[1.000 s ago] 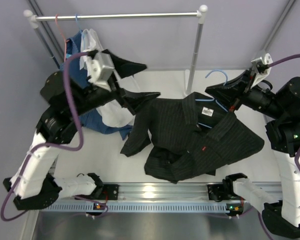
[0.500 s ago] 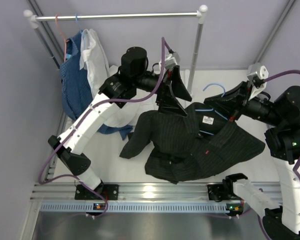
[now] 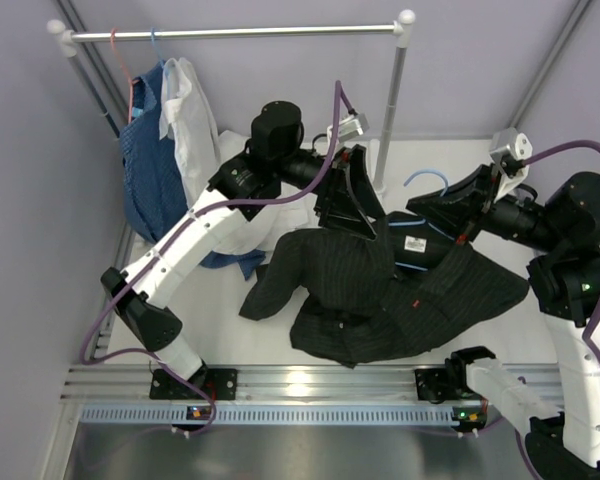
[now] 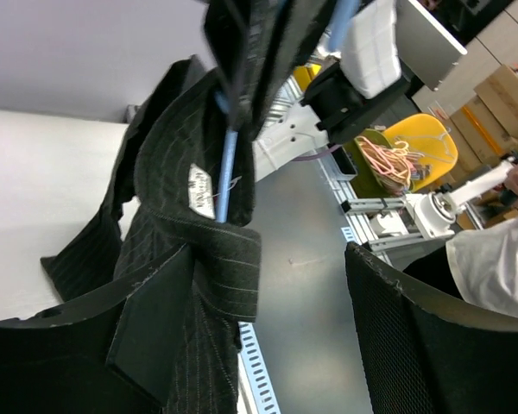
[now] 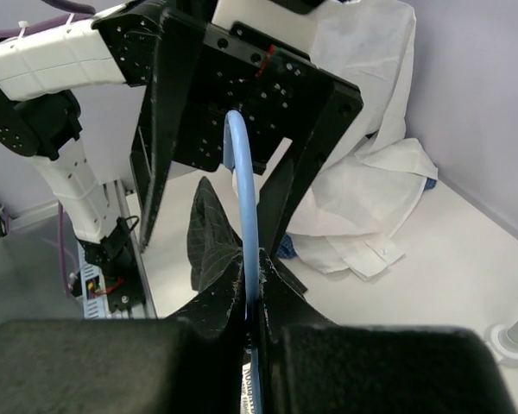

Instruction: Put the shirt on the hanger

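The black pinstriped shirt (image 3: 380, 290) hangs crumpled above the white table, collar towards the back. The light-blue wire hanger (image 3: 412, 247) runs inside its collar, with the hook (image 3: 430, 178) sticking out behind. My right gripper (image 3: 420, 206) is shut on the hanger wire (image 5: 247, 198) just above the collar, jaws tight on it (image 5: 252, 280). My left gripper (image 3: 352, 218) is open over the shirt's left shoulder. In the left wrist view its jaws (image 4: 272, 254) are wide apart; a fold of the collar (image 4: 229, 259) lies against the left finger (image 4: 151, 332), and the hanger (image 4: 227, 168) passes just beyond.
A clothes rail (image 3: 240, 33) spans the back, its post (image 3: 388, 120) standing close behind my left gripper. A blue patterned garment (image 3: 145, 170) and a white shirt (image 3: 195, 120) hang at the left, with a red hanger (image 3: 120, 60). An aluminium rail (image 3: 310, 385) edges the front.
My left arm has swung from the left side to the middle, and its open gripper has come down at the shirt's collar. My right gripper still holds the hanger, and has barely moved.
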Motion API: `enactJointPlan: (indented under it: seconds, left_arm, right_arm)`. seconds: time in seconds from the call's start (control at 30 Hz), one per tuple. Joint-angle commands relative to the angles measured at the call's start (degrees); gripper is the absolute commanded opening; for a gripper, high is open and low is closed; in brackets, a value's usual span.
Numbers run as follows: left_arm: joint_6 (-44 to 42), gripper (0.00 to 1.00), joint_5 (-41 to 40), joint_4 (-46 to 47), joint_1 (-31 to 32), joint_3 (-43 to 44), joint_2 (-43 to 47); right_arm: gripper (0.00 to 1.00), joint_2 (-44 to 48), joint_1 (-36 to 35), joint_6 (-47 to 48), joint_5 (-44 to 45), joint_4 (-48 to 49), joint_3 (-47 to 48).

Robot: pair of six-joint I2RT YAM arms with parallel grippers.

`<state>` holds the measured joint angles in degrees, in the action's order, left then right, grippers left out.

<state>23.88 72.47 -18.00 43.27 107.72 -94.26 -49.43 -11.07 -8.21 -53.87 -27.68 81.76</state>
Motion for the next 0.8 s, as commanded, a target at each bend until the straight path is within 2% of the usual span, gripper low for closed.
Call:
enactJointPlan:
  seconds: [0.0,0.5,0.57,0.6,0.63,0.77]
  left_arm:
    - [-0.5,0.75,-4.4,2.9,0.2,-2.4,0.7]
    - [-4.8,0.73,-10.5,2.8,2.2,-4.1,1.9]
    - [-6.0,0.68,-11.6,2.7,2.6,-4.8,2.2]
    - [-7.4,0.61,-12.4,2.7,2.7,-5.2,2.5]
    - [-8.4,0.48,-13.3,2.7,2.7,-6.1,2.9]
    - [-13.5,0.44,-16.6,2.7,2.9,-8.7,5.7]
  right_arm:
    - [0.0,-0.3,0.4,1.4,0.3,1.8,1.8]
    - [0.0,-1.7,0.1,0.6,4.4,2.2,2.9]
    - [0.0,-1.9,0.1,-0.2,4.3,2.8,2.9]
    - [0.0,-1.9,0.0,-1.3,4.1,3.9,2.9]
    - [0.0,-1.9,0.1,-1.6,3.4,4.4,2.8]
    - [0.0,-2.0,0.1,-3.3,2.5,5.4,3.1]
